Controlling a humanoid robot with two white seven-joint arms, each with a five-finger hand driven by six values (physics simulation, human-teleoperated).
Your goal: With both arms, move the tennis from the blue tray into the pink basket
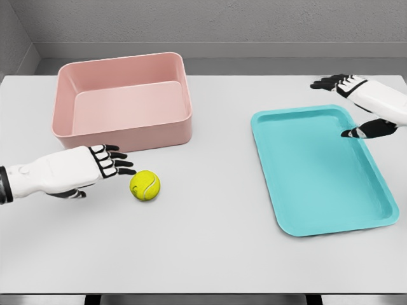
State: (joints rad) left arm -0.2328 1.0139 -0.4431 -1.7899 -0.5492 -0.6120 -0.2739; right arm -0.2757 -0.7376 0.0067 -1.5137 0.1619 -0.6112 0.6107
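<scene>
A yellow-green tennis ball point(145, 185) lies on the white table, in front of the pink basket point(121, 136) and well left of the blue tray point(299, 190). My left hand point(114, 160) reaches in from the left with its fingers stretched out, their tips just above and left of the ball, holding nothing. Over the tray's far right corner hovers my right hand point(346, 95), fingers spread and thumb pointing down over the tray's rim, also holding nothing. Nothing lies in the tray or in the basket.
The white table point(210, 254) ends at a front edge near the bottom of the view. A grey wall runs behind the basket and tray.
</scene>
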